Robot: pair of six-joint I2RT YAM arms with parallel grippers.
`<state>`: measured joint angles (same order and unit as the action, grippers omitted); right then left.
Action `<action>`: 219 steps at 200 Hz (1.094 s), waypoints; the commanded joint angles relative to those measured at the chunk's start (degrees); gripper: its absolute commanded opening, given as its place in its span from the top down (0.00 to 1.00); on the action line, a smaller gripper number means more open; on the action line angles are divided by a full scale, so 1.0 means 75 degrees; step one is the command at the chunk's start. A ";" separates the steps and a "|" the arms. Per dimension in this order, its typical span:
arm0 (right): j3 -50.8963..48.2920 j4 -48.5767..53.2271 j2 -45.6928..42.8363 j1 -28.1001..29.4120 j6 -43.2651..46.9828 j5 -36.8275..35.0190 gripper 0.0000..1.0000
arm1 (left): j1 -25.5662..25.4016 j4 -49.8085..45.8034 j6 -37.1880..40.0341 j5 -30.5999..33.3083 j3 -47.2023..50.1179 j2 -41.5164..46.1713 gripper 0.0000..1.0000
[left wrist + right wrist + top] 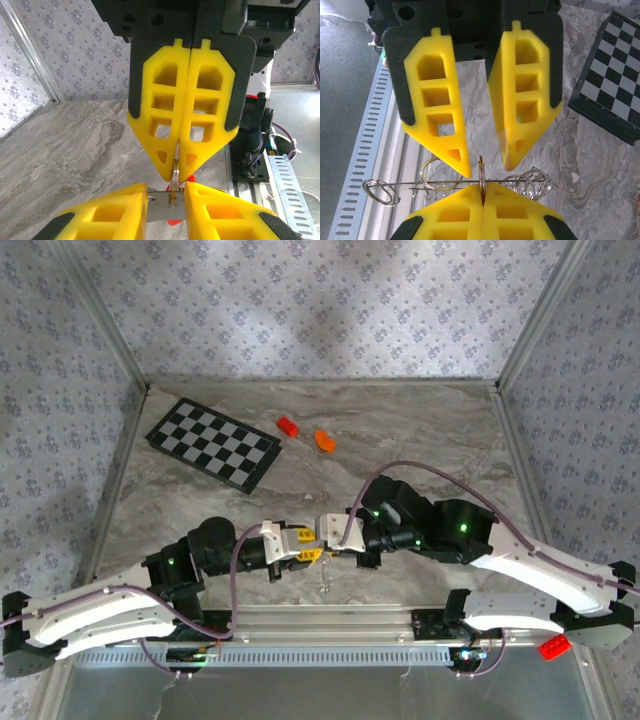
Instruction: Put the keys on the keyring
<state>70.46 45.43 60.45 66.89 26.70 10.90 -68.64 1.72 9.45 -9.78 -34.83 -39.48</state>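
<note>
My right gripper [482, 187] is shut on the keyring [481, 170], a thin silvery ring that stands edge-on above its yellow fingertips. A long thin wire [420, 183] with coiled loops [535, 182] runs across the ring. Nose to nose with it, my left gripper [166, 192] is open and empty, a flat grey piece in view between its fingers, with red showing above and below it. The ring [175, 172] stands at the gap between my left gripper's fingertips. From above, both grippers [306, 546] [330, 540] meet over the table's front, and a thin silvery piece [323, 585] dangles below them.
A checkered board [213, 443] lies at the back left, with a red toy brick [288, 426] and an orange block [325, 440] to its right. Another red brick [553, 647] sits by the right arm's base. A slotted metal rail [330, 620] runs along the front edge.
</note>
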 commanded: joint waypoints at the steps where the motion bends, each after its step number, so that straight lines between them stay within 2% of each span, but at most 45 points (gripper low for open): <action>1: 0.0296 0.0125 0.0051 0.0069 0.0176 0.0100 1.00 | 0.0001 0.0307 0.0082 -0.0004 -0.0183 -0.0007 0.77; 77: 0.0308 0.0140 0.0071 0.0216 0.0226 0.0070 1.00 | 0.0004 0.0485 0.0122 0.0112 -0.0073 0.0003 0.83; 102: 0.0270 0.0055 0.0062 0.0227 0.0225 0.0128 1.00 | 0.0006 0.0522 0.0134 0.0099 -0.0033 0.0003 0.88; 127: 0.0234 -0.0003 0.0053 0.0222 0.0193 0.0139 1.00 | 0.0000 0.0568 0.0147 0.0074 -0.0022 0.0071 1.00; 168: 0.0090 -0.0174 -0.0072 0.0222 0.0029 0.0106 1.00 | 0.0003 0.0641 0.0184 0.0030 0.0006 0.0222 1.00; 197: -0.0218 -0.0571 -0.0393 0.0216 -0.0339 0.0298 0.87 | 0.0003 0.0808 0.0190 -0.0129 0.0038 0.0397 1.00; 219: -0.0774 -0.1003 -0.0703 0.0169 -0.0572 0.0578 0.86 | 0.0011 0.1025 0.0162 -0.0317 0.0073 0.0515 1.00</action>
<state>67.64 40.80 57.84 67.92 25.39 11.53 -68.75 3.60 10.50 -10.96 -34.41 -37.36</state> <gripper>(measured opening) 0.142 0.044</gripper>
